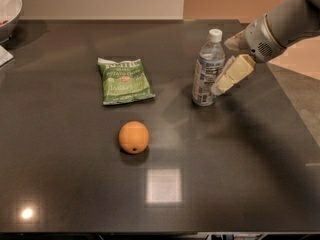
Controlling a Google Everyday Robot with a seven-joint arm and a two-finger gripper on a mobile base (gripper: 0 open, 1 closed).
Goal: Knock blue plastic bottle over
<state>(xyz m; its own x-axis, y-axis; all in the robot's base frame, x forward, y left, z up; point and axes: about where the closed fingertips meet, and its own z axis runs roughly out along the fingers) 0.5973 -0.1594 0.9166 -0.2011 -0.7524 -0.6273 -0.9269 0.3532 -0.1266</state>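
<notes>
The blue plastic bottle (pixel 207 69) stands upright on the dark table (pixel 250 159), right of centre. It is clear bluish plastic with a white cap and a printed label. My gripper (pixel 219 88) comes in from the upper right on a grey arm. Its cream-coloured fingers (pixel 235 73) point down and to the left, and the tips reach the bottle's right side at label height.
A green chip bag (pixel 124 80) lies flat left of the bottle. An orange (pixel 133 137) sits in front of the bag. A bowl (pixel 7 9) stands at the far left corner. The table's right edge (pixel 295 104) runs close behind the arm.
</notes>
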